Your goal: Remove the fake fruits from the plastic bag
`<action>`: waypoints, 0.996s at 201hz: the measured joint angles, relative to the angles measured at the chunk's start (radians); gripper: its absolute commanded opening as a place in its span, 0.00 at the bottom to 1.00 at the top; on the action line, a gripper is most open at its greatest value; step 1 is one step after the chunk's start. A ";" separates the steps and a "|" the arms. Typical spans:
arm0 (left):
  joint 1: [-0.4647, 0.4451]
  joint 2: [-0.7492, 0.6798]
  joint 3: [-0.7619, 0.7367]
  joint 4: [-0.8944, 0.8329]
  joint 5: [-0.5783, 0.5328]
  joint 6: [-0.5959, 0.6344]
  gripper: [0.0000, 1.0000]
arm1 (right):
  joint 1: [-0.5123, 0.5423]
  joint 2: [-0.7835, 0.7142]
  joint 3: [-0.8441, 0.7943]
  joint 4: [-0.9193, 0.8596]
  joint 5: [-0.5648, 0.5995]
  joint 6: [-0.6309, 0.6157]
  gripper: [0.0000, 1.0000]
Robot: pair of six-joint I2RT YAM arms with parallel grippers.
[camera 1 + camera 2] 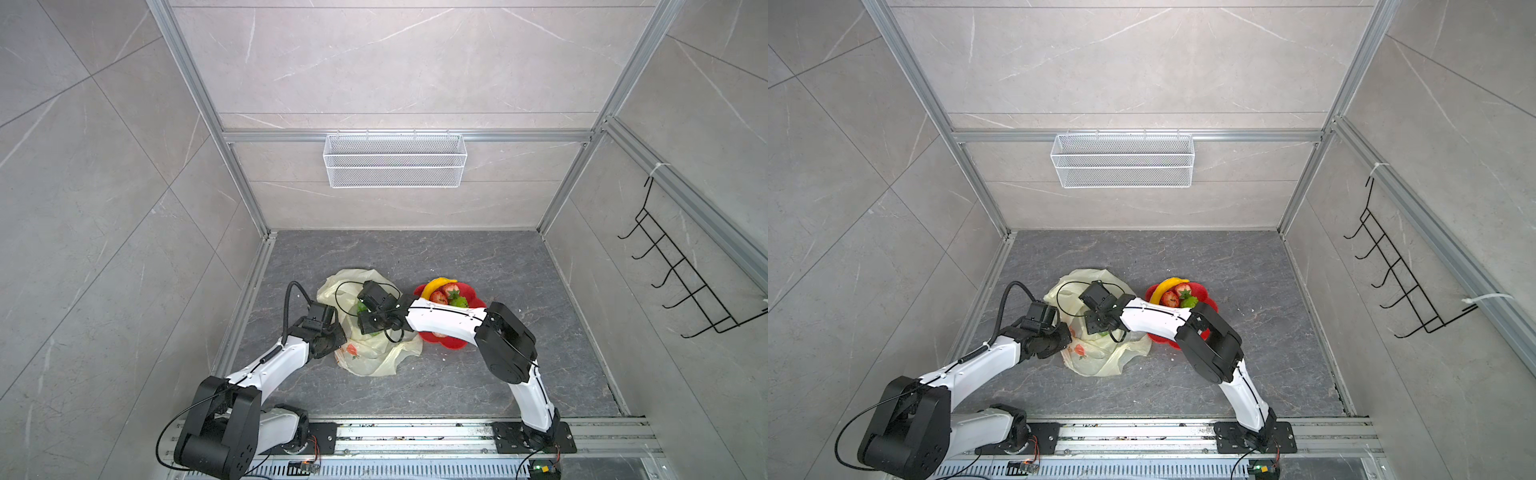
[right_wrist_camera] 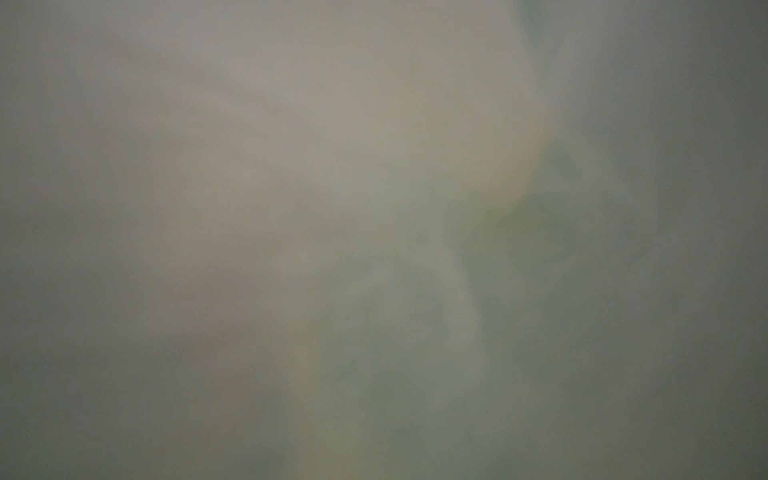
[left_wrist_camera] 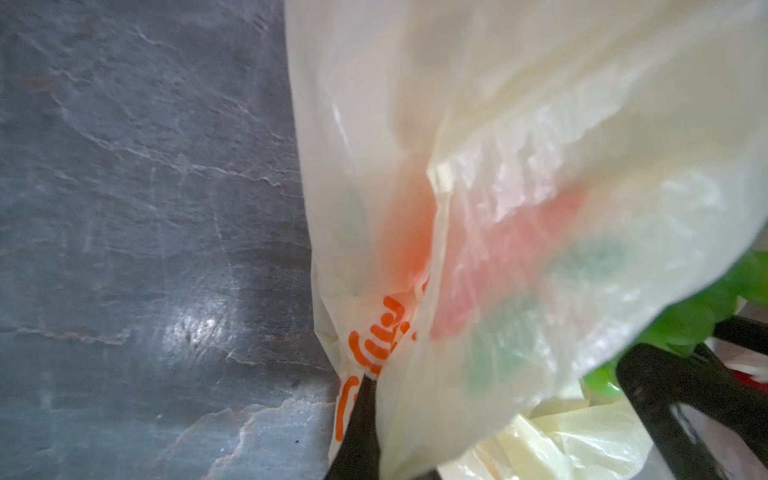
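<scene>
Partway. Banana (image 1: 434, 284) and strawberries (image 1: 444, 293) lie on red plate (image 1: 453, 343), centre-right in both top views. Plastic bag (image 1: 374, 355) lower centre, green fruit (image 3: 681, 324) still inside. Left gripper (image 1: 341, 332) pinched tight on bag edge. Right gripper (image 1: 368, 328) buried in bag mouth; opening cannot tell.

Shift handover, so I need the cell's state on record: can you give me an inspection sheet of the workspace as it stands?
Surface: dark grey stone-look tabletop, no spill seen.
Job's things: plastic bag crumpled left of the red plate; banana and strawberries on the plate; a green fruit shows at the bag's opening.
Clutter: a few pale specks right of the plate.
Tools: left tool shut on the bag's edge; right tool down in the bag, jaws hidden.
Cables: black cable loops from the right wrist over the bag.
Surroundings: white mesh basket on the back wall; black hook rack on the right wall.
</scene>
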 measured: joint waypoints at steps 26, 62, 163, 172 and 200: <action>0.000 0.000 -0.008 0.015 0.000 0.000 0.02 | 0.013 0.027 0.058 -0.005 -0.016 -0.013 0.44; 0.000 0.000 -0.017 0.021 0.000 0.000 0.02 | 0.015 0.048 0.088 -0.019 -0.029 -0.022 0.47; 0.000 0.005 -0.020 0.027 0.000 0.000 0.02 | 0.015 -0.115 -0.071 0.010 0.003 -0.025 0.39; 0.000 0.005 -0.020 0.027 0.000 0.000 0.02 | 0.014 -0.140 -0.110 0.027 0.011 -0.012 0.37; 0.000 0.005 -0.020 0.027 0.000 0.000 0.02 | -0.003 -0.178 -0.214 0.090 0.014 0.049 0.33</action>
